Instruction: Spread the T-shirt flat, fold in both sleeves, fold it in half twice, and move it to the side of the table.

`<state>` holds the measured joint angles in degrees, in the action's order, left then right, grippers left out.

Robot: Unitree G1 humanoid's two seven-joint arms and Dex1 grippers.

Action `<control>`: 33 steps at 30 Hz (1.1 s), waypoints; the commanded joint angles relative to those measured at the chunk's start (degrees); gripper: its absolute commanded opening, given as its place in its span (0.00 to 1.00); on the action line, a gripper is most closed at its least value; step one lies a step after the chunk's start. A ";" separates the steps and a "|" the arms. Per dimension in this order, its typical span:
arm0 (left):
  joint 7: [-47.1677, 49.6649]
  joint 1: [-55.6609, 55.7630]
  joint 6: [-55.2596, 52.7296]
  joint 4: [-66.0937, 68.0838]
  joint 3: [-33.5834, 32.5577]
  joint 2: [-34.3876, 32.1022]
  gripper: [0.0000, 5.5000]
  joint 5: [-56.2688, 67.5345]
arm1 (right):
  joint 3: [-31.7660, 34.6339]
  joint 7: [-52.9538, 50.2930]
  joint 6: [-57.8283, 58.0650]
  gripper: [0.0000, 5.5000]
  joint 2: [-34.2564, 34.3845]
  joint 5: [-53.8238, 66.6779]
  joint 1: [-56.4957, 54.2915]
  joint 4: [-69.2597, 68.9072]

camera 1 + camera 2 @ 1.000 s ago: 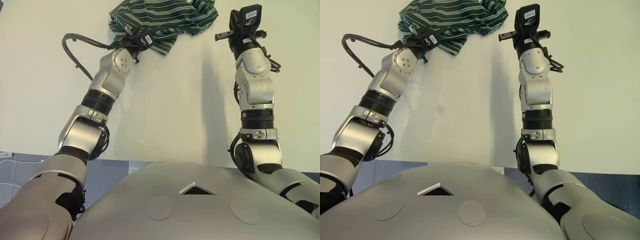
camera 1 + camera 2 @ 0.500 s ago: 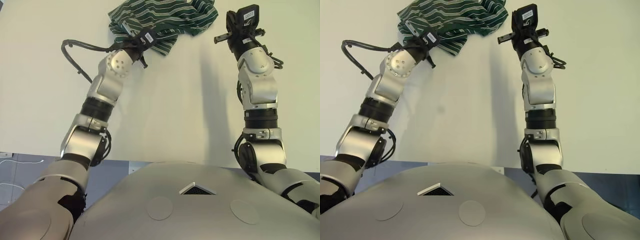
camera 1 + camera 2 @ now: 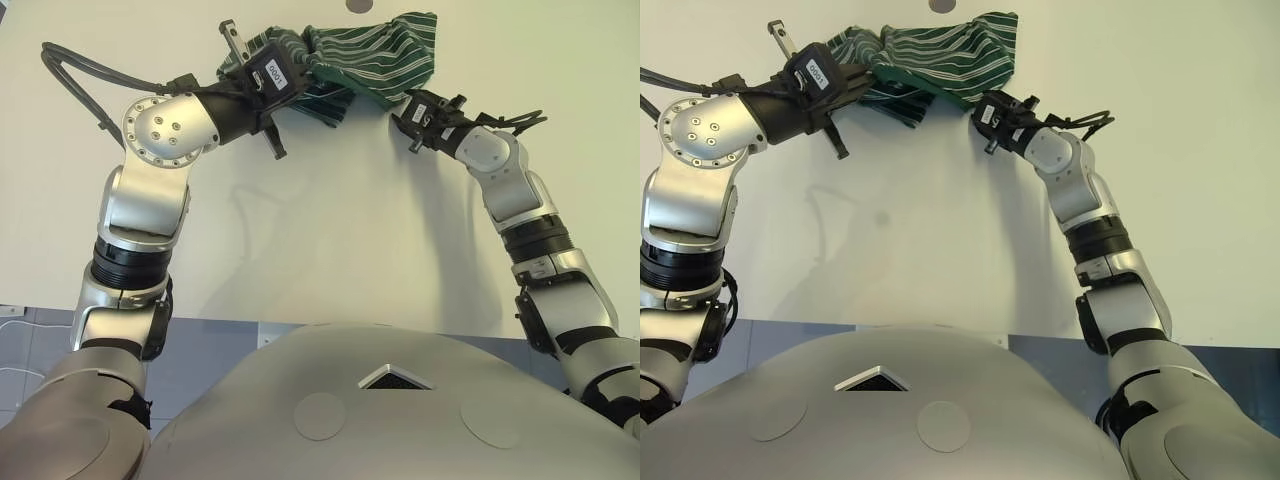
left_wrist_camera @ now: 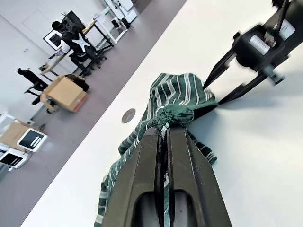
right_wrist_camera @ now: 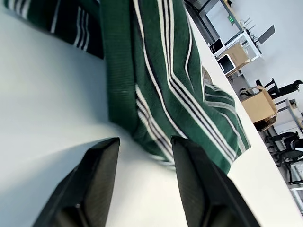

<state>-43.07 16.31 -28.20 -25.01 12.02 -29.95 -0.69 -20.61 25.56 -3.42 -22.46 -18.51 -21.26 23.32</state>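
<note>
Left pincer (image 4: 163, 131) clamps T-shirt (image 4: 179, 96) (right pincer (image 5: 144, 141) gapes alongside) near table grommet (image 4: 128, 115).

Your head pair is looking down the table (image 3: 330, 250) — wrist cameras are sitting close on the shared T-shirt (image 4: 177, 94).

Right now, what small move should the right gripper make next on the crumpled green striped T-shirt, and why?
Probably ease the right gripper forward and close on the nearest edge of the green striped T-shirt. Its fingers stand open just short of that edge, the left gripper is shut on bunched fabric, and spreading likely needs a second hold.
</note>
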 commanded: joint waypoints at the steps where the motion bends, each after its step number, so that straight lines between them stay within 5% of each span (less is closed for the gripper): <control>1: -0.44 1.29 -2.17 -2.12 -0.96 -0.71 0.00 2.02 | -2.72 0.48 -1.84 0.30 0.45 -3.02 -1.54 3.58; 5: 0.14 1.63 -2.47 -1.70 -1.63 -1.33 0.00 2.61 | -1.75 -0.76 -2.31 0.13 0.29 -3.11 -0.94 3.69; 9: 1.41 2.54 0.56 2.27 -2.64 -3.30 0.00 0.63 | 6.32 -0.40 -0.46 0.00 -0.21 4.53 -1.82 -2.15; 15: 7.67 29.11 17.78 39.17 -3.83 -2.03 0.00 -5.45 | 19.12 3.22 3.14 0.00 -0.91 17.26 -29.37 10.51; 21: 17.75 64.17 32.17 86.30 -3.82 2.85 0.00 -9.81 | 18.24 0.47 -4.93 0.00 -2.05 12.94 -58.03 41.47; 30: 25.56 79.52 35.90 101.95 -4.19 2.37 0.00 -14.10 | 17.02 -5.44 -8.12 0.00 -4.06 6.62 -72.61 52.96; 33: 11.77 76.42 36.86 101.54 -4.00 1.31 0.00 -13.43 | 15.05 7.24 -11.22 0.00 -5.64 5.27 -69.55 52.12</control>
<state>-21.57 94.68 8.21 76.60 8.19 -26.22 -14.27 -4.40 23.82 -12.59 -25.54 -12.69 -92.52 75.84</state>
